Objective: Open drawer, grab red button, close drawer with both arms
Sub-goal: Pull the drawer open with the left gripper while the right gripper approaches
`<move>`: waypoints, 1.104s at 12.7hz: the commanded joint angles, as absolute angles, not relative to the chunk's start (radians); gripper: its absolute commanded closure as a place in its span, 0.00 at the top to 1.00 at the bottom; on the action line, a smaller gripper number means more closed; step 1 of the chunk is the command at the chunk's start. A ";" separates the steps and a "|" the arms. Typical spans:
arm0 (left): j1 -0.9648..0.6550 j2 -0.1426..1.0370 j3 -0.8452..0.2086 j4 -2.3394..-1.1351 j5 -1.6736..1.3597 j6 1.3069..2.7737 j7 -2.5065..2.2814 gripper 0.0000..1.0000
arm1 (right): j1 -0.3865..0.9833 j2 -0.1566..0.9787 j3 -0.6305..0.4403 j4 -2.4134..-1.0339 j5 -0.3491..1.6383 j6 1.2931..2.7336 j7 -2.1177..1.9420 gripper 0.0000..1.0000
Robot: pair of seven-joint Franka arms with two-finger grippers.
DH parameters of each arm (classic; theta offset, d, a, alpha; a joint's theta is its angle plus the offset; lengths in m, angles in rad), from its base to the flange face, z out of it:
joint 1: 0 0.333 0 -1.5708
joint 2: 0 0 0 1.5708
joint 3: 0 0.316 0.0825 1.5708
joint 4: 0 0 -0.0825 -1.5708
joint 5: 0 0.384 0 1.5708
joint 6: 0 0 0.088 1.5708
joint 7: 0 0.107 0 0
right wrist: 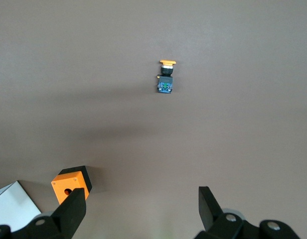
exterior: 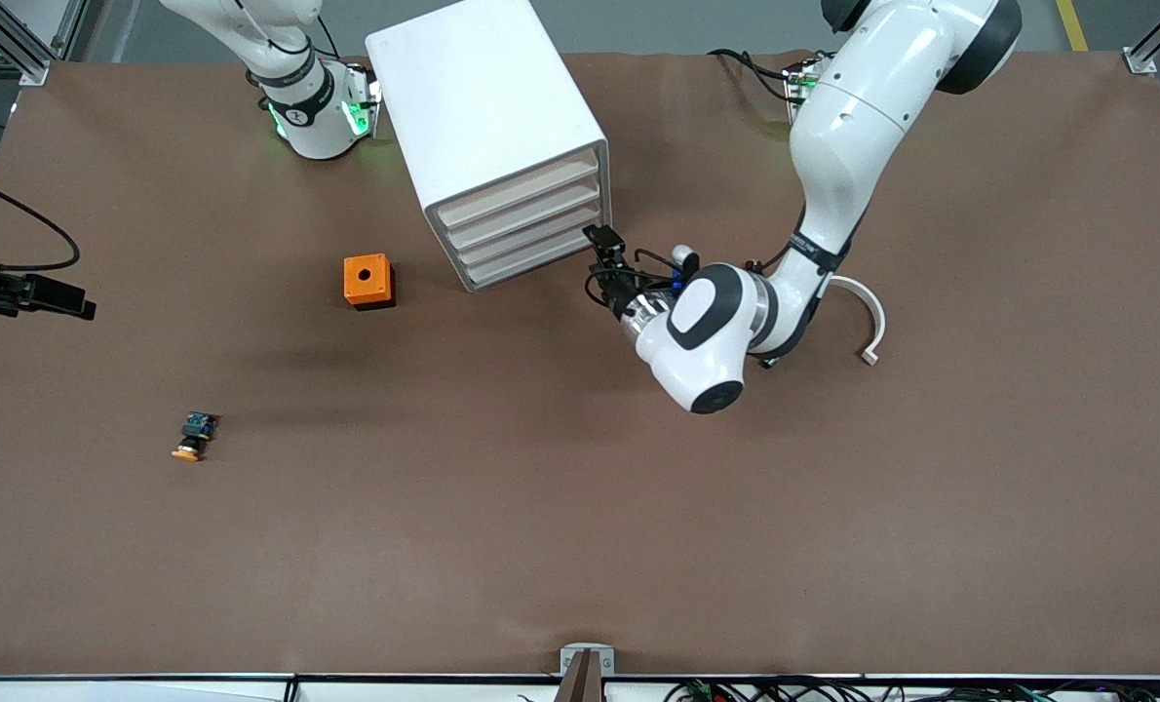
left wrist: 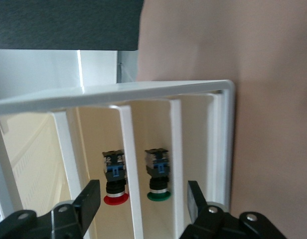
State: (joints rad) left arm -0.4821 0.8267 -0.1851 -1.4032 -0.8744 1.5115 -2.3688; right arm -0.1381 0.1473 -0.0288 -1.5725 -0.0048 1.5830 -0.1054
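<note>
The white drawer cabinet [exterior: 487,107] stands near the robots' bases, and its several drawer fronts [exterior: 526,229] look flush. My left gripper [exterior: 607,250] is open just in front of the lowest drawers, at the corner toward the left arm's end. In the left wrist view the open left gripper [left wrist: 143,201] faces the cabinet's compartments [left wrist: 193,144]. The red-capped button [left wrist: 115,175] sits in one, a green-capped one [left wrist: 158,174] in the neighbouring one. My right gripper [exterior: 73,302] is open and empty, high over the right arm's end of the table; it also shows in the right wrist view [right wrist: 141,206].
An orange box [exterior: 367,281] with a hole sits on the table beside the cabinet and shows in the right wrist view [right wrist: 70,185]. An orange-capped button [exterior: 193,436] lies nearer the front camera, also seen from the right wrist [right wrist: 166,77]. A white curved piece [exterior: 870,317] lies by the left arm.
</note>
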 commanded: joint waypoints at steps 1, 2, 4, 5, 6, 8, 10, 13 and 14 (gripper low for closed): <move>-0.528 0.860 -0.179 -1.387 -0.945 1.505 -2.410 0.72 | -0.141 0.155 -0.017 -1.549 0.000 1.577 -0.071 1.00; -0.534 0.864 -0.179 -1.388 -0.957 1.505 -2.411 0.72 | -0.138 0.155 -0.017 -1.549 0.003 1.577 -0.022 1.00; -0.558 0.876 -0.179 -1.388 -0.959 1.505 -2.410 0.72 | -0.129 0.153 -0.011 -1.551 0.005 1.574 0.043 1.00; -0.563 0.880 -0.179 -1.388 -0.960 1.505 -2.410 0.70 | -0.121 0.153 -0.011 -1.551 0.006 1.569 0.069 1.00; -0.566 0.881 -0.179 -1.388 -0.960 1.505 -2.410 0.61 | -0.120 0.152 -0.009 -1.552 0.012 1.566 0.101 1.00; -0.591 0.879 -0.179 -1.388 -0.975 1.505 -2.410 0.38 | -0.103 0.147 -0.009 -1.557 0.026 1.563 0.155 1.00; -0.591 0.881 -0.179 -1.388 -0.991 1.506 -2.407 0.22 | -0.077 0.146 -0.009 -1.562 0.026 1.563 0.245 1.00; -0.583 0.877 -0.178 -1.385 -0.983 1.506 -2.398 0.00 | 0.001 0.137 -0.009 -1.574 0.026 1.555 0.457 1.00; -0.574 0.874 -0.170 -1.382 -0.979 1.505 -2.398 0.00 | 0.032 0.133 -0.009 -1.577 0.028 1.552 0.509 1.00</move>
